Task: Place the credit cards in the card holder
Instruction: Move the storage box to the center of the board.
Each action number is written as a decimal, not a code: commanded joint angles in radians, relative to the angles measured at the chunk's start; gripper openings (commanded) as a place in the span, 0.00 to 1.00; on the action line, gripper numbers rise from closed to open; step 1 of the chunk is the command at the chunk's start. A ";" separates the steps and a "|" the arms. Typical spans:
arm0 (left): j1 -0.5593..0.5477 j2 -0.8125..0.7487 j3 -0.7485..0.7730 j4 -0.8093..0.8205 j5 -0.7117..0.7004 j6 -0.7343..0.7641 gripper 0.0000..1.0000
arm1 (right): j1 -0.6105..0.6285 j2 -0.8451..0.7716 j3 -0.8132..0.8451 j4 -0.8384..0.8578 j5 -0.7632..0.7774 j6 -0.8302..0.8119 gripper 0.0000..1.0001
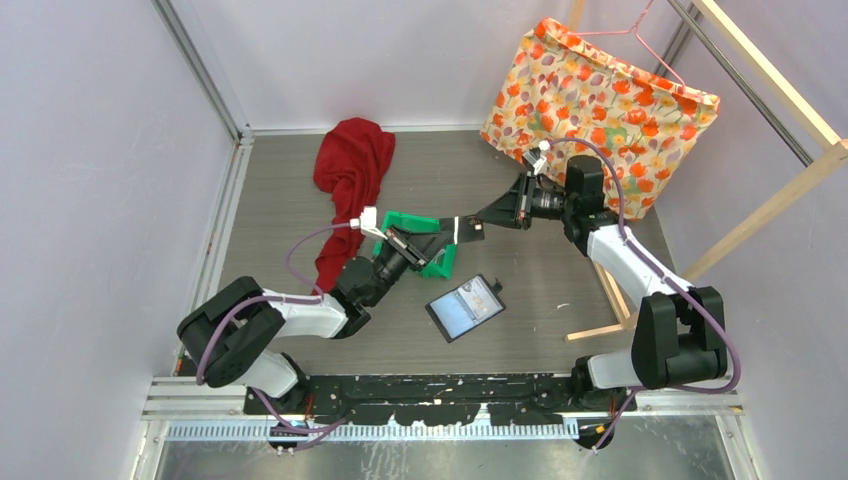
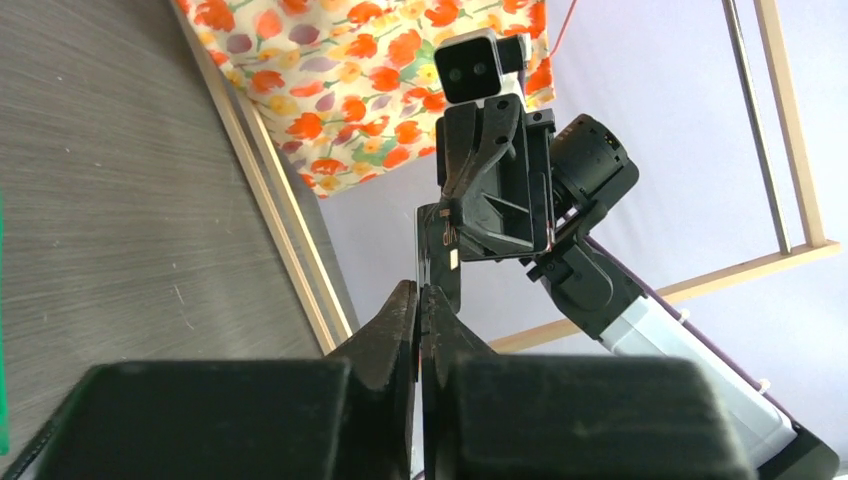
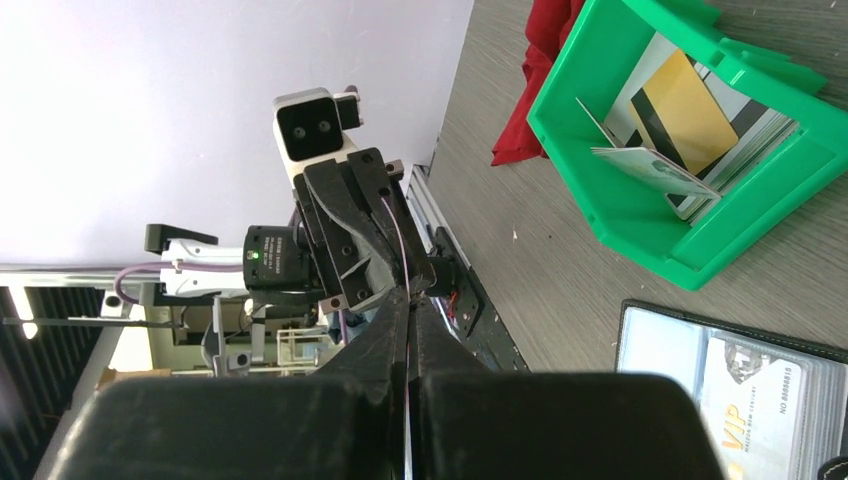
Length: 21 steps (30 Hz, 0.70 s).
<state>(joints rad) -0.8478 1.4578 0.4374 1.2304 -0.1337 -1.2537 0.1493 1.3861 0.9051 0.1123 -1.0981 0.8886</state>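
The left fingers point(image 2: 402, 325) and right fingers point(image 3: 392, 335) both pinch 1 credit card point(image 1: 464, 229) midair, 12 o'clock of the open card holder point(image 1: 465, 307). Pulling apart before 1 releases could bend or drop it.

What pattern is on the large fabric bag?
The fabric bag has orange-red flowers on cream, clearest in the top external view.

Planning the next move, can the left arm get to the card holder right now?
Probably, once freed: card holder lies open near left pincer, nothing between, but right pincer also clamps the same card.
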 commanded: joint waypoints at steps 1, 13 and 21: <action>0.018 0.021 0.023 0.095 0.003 0.006 0.00 | 0.008 -0.050 -0.001 0.050 -0.032 -0.019 0.01; 0.271 -0.074 0.047 -0.142 0.669 0.052 0.00 | 0.010 0.022 0.302 -0.776 -0.128 -0.815 0.93; 0.322 -0.003 0.163 -0.166 0.986 0.007 0.00 | 0.107 0.114 0.382 -1.042 -0.049 -1.138 1.00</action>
<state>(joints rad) -0.5297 1.4227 0.5190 1.0485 0.6369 -1.2274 0.2062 1.4723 1.2766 -0.7372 -1.1774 -0.0303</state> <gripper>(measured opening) 0.011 0.996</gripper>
